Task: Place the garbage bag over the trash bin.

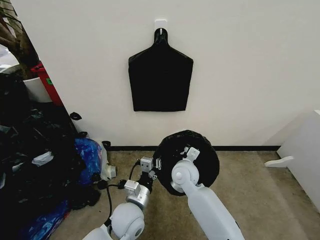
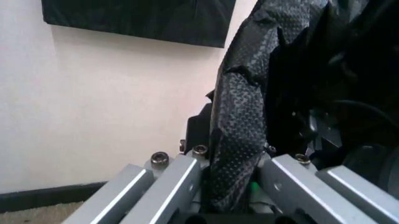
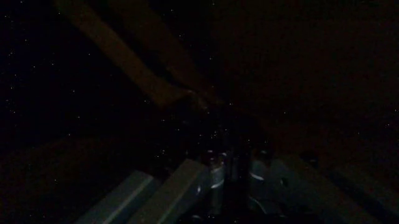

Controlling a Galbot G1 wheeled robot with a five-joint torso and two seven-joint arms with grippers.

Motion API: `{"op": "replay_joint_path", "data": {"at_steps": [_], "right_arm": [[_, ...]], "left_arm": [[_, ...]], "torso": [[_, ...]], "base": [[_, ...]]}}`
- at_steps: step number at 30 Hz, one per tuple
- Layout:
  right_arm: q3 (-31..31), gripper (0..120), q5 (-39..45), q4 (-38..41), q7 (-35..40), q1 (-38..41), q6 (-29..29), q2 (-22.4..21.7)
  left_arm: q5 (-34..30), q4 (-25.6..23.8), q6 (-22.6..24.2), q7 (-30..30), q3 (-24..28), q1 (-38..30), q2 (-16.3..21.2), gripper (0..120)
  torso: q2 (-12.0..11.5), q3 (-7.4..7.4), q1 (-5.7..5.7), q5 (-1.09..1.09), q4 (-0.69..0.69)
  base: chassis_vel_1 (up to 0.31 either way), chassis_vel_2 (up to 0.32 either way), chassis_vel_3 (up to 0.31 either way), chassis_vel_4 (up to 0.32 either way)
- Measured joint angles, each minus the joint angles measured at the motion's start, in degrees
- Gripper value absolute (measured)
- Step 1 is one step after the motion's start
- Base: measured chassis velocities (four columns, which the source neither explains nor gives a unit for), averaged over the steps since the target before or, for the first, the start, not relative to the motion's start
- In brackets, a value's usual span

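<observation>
We were mid-fit: our left gripper [image 2: 234, 186] pinched the garbage bag [image 1: 186, 156] at the trash bin's nine o'clock rim, our right gripper [image 3: 234, 170] closed on film inside; next, stretching it round.

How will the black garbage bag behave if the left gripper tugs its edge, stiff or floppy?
Probably floppy: the garbage bag folds and creases where it passes between the left gripper fingers. Likely light for its size, being thin embossed film. That dimpled texture may limit slipping, though its gloss suggests a weak grip could let it slide. The right gripper is inside the bag.
</observation>
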Motion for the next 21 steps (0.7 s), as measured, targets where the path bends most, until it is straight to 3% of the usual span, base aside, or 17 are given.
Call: {"op": "replay_joint_path", "data": {"at_steps": [21], "right_arm": [[-5.1, 0, 1.5, 10.9, 1.4, -3.0, -0.7, -1.7]], "left_arm": [[-4.4, 2.2, 1.1, -1.3, -1.1, -1.6, -1.9, 0]], "torso": [[0.0, 0.00, 0.00, 0.00, 0.00]], "base": [[0.000, 0.000, 0.000, 0.000]]}}
